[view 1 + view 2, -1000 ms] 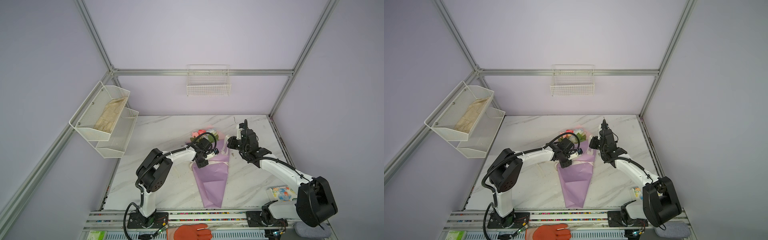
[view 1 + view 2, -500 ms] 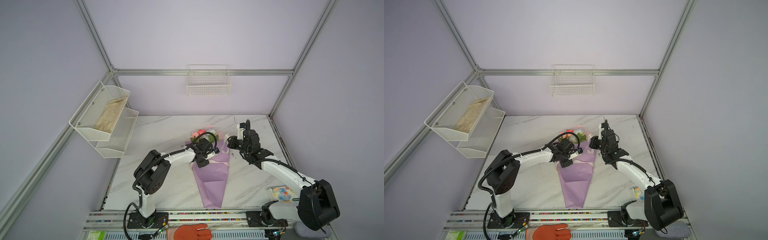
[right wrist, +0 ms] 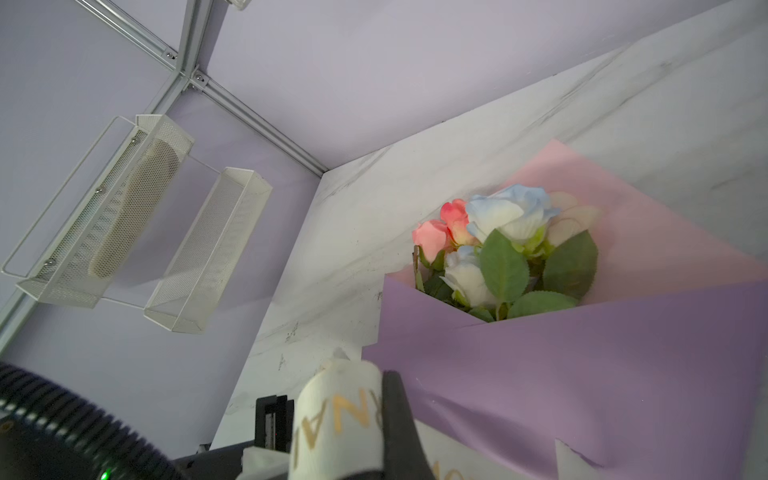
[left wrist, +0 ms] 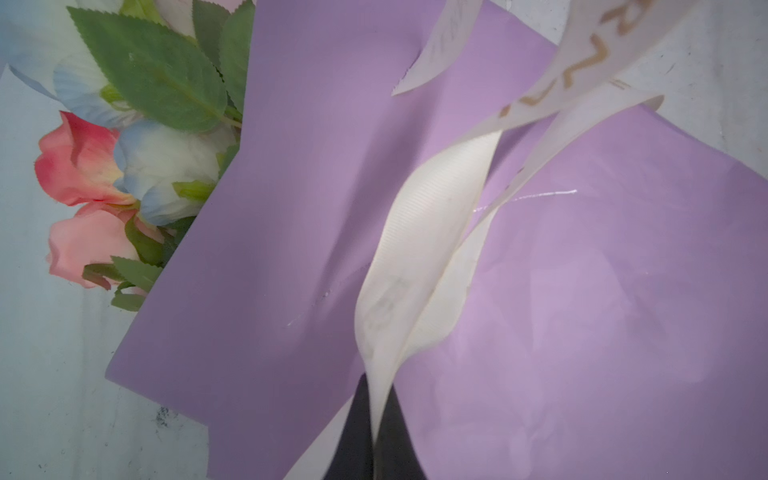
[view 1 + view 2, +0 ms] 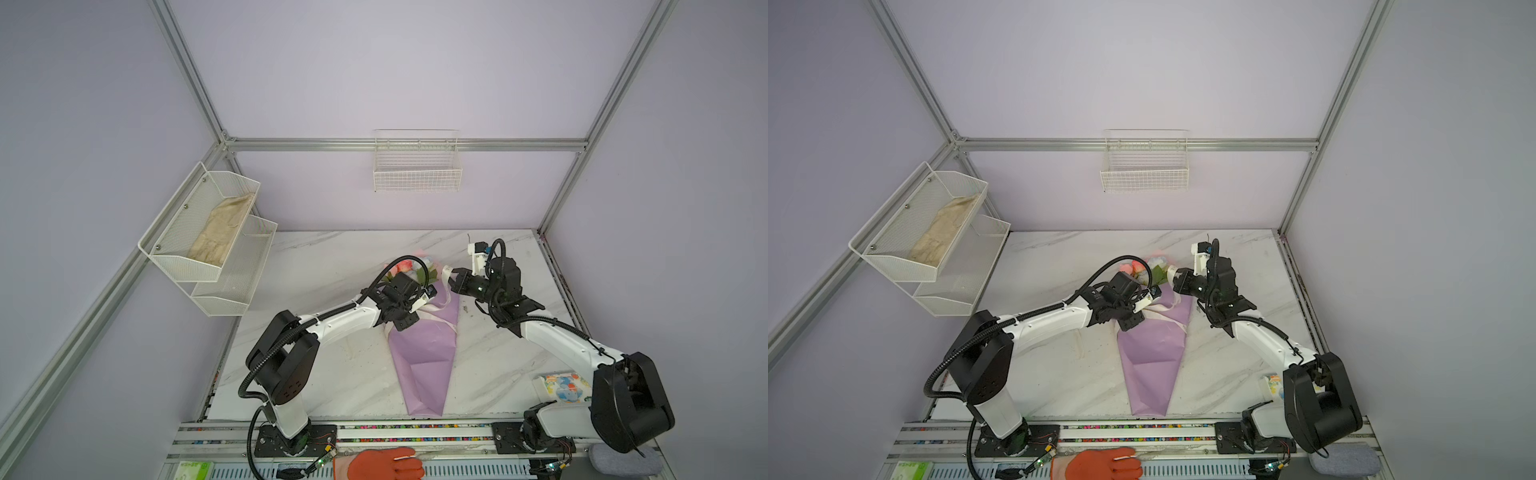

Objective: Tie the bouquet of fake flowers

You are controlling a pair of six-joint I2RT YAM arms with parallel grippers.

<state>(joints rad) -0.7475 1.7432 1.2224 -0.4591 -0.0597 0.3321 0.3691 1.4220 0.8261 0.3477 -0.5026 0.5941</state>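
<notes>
Lilac paper wraps the bouquet (image 5: 424, 357), which lies flat on the table (image 5: 332, 257) in both top views. Its long axis runs 12 to 6, with the flowers (image 5: 409, 268) at 12 and the tip at 6. The left gripper (image 5: 408, 322) sits over the wrap's 9 o'clock edge. The right gripper (image 5: 453, 282) hangs off its 1 o'clock corner, and the left one is nearer the front. The ribbon (image 5: 446, 272) crosses the wrap between them.

Left wrist view: jaws pressed together, pinching a twisted ribbon strand above the paper.

Right wrist view: jaws clamped on a lettered ribbon end, with the flowers beyond.

I judge the next pull runs 9 to 3, across that axis, to cinch.
</notes>
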